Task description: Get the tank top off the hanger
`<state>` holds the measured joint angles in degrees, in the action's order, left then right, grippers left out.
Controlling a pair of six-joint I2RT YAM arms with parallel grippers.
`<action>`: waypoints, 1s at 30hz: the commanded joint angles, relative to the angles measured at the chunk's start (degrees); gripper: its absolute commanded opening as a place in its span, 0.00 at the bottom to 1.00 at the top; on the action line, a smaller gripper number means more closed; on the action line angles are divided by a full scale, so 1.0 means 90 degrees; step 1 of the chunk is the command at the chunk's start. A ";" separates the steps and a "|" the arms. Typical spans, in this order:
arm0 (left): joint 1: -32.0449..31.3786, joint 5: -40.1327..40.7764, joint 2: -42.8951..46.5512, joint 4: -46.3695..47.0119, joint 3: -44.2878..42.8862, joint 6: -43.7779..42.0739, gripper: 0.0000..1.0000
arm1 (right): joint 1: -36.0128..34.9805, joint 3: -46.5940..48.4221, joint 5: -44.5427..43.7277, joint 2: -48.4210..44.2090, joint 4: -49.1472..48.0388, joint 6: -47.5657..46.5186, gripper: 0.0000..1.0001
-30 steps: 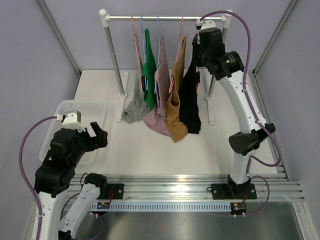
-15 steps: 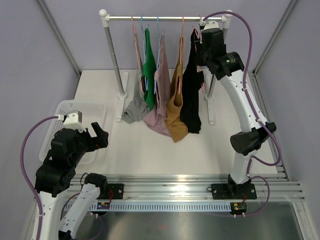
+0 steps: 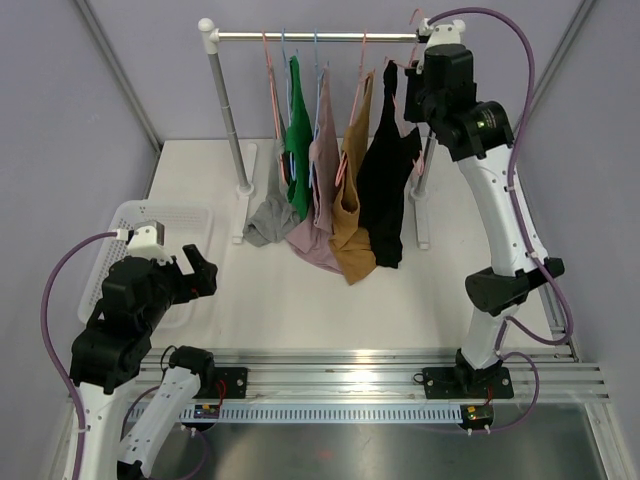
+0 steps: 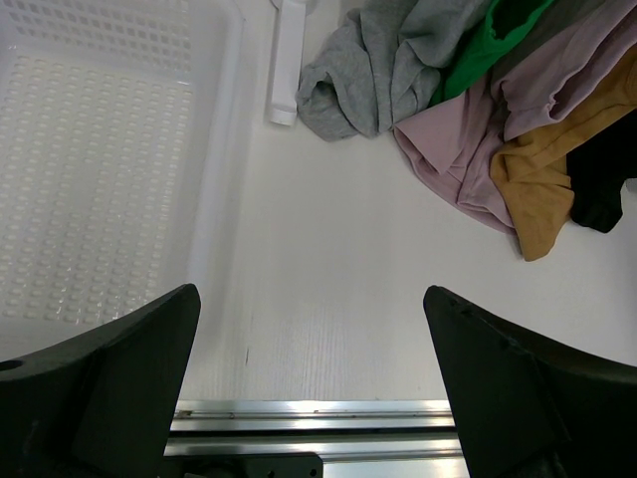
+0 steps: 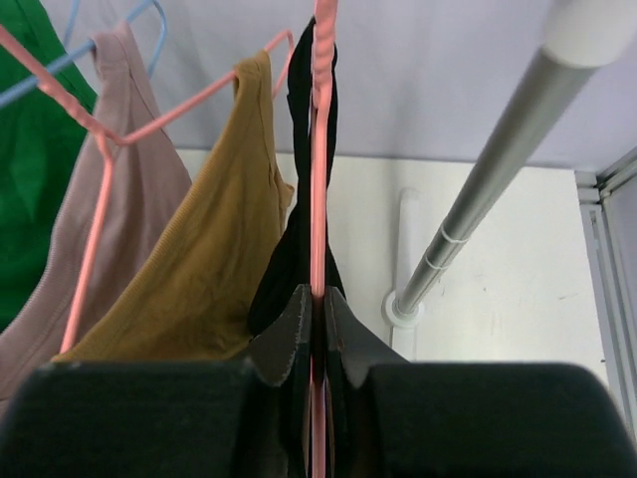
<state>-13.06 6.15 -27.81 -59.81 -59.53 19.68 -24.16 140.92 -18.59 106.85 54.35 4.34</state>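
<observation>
A black tank top (image 3: 385, 190) hangs on a pink hanger (image 3: 400, 68) at the right end of the rail (image 3: 310, 37). My right gripper (image 3: 413, 80) is shut on that hanger, high up by the rail's right post. The hanger's hook shows just above the rail. In the right wrist view the jaws (image 5: 318, 299) pinch the thin pink hanger wire (image 5: 323, 149), with the black top (image 5: 294, 259) draped just behind it. My left gripper (image 3: 197, 272) is open and empty, well above the table beside the basket; it also shows in the left wrist view (image 4: 314, 378).
Mustard (image 3: 352, 200), mauve (image 3: 320, 190), green (image 3: 297, 140) and grey (image 3: 270, 215) tops hang on other hangers left of the black one. A white basket (image 3: 130, 215) sits at the left. The rack's right post (image 5: 498, 169) stands close to my right gripper.
My right arm has risen and shifted right with the pink hanger, lifting the black top and spreading it away from the mustard one. The left arm has not moved.
</observation>
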 commanded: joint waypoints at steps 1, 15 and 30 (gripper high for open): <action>-0.0024 -0.0234 -0.0035 0.0298 -0.0222 -0.0087 0.99 | 0.0058 0.0367 -0.0181 -0.0612 -0.0345 -0.0170 0.00; -0.0024 -0.1855 -0.0726 0.1449 -0.0358 0.0117 0.99 | 0.0048 -0.1399 0.0346 -0.2612 0.0572 0.0377 0.00; -0.2254 -0.2150 -0.2045 0.4388 -0.0934 0.0919 0.99 | 0.0038 -0.3724 0.2230 -0.6480 0.0729 0.0612 0.00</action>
<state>-25.67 -14.02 -42.59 -32.21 -64.97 26.89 -23.94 108.16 -4.47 52.66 63.94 9.72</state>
